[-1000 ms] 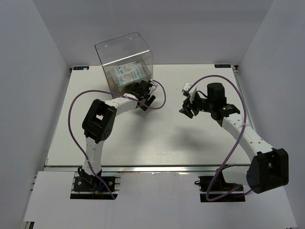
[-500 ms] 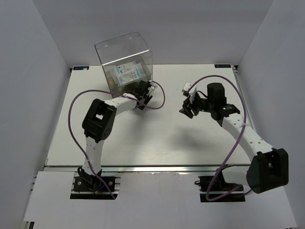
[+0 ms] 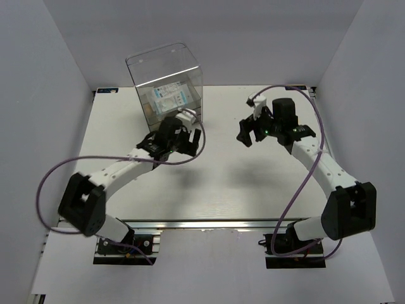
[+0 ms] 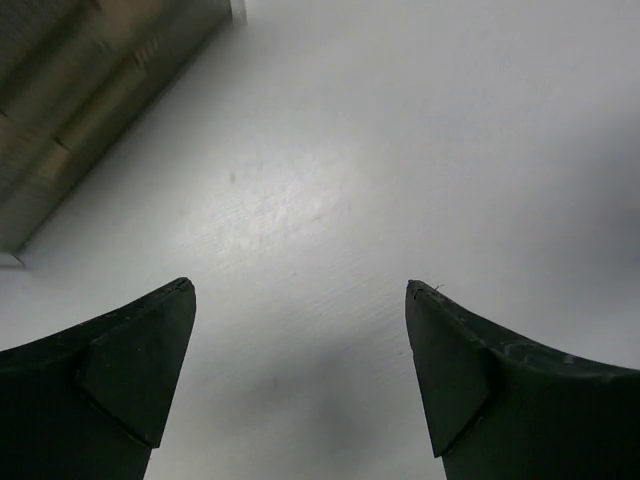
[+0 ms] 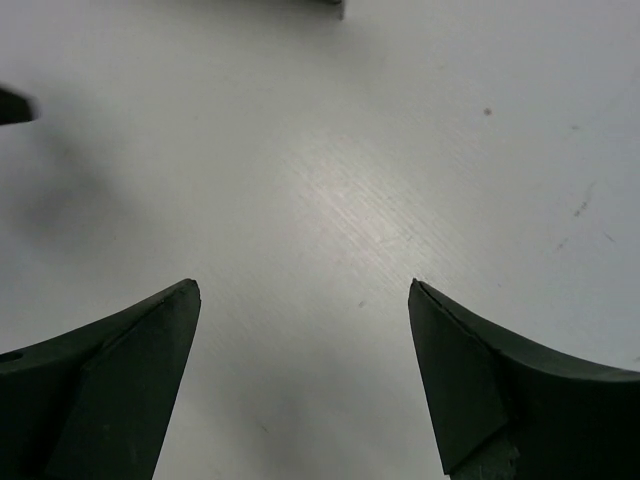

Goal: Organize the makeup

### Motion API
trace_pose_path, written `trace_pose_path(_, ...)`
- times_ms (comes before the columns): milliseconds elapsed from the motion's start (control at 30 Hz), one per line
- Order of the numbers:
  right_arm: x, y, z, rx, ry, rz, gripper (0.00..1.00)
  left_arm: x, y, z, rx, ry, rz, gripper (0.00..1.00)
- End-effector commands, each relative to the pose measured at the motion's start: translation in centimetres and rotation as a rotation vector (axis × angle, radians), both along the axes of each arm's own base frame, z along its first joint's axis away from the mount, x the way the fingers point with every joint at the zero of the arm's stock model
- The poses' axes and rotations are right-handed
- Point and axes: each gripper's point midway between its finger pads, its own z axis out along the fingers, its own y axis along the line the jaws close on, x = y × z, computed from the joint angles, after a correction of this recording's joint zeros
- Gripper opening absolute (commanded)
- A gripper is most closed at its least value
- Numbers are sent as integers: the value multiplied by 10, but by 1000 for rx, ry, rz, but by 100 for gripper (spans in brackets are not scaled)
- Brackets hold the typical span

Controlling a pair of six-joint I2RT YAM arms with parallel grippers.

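Fingers of the left gripper [image 4: 300,300] stand wide apart with nothing between them and only bare table [image 4: 330,180] below. Right gripper [image 5: 300,300], at 3 o'clock from it, is likewise spread and empty.

Compared with a second ago, the left gripper has backed away from the clear box [image 3: 166,69] toward 6 o'clock. The left arm has swung out toward 8 o'clock, and the right gripper has shifted slightly toward 12 o'clock.

White-and-blue packets [image 3: 169,97] lie inside the clear box, at 11 o'clock on the table. No other item shows on the table surface.

Judgement: the last deposit appears finished, and the task is at or near completion.
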Motion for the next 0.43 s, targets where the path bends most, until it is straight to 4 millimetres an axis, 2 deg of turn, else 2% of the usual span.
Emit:
trace_pose_path(0,30,-13,35,43,38,-218,89,-5,-16,101,-298,-181,25,98)
trace_pose_path(67,32,-18,37,19,61,-244,89,-12,-14,122,-346,-243,6,98)
trace_pose_path(133,38,-19,52,37,24,-249,90,-20,-10,156,-420,-335,-4,98)
trace_pose_path(233,37,-23,61,51,-32,-253,89,-28,-5,169,-459,-382,-3,98)
trace_pose_path(267,41,-23,70,67,-78,-257,89,-28,-4,172,-467,-392,0,98)
trace_pose_path(400,38,-28,78,84,-110,-291,89,-33,-4,176,-488,-404,-15,98)
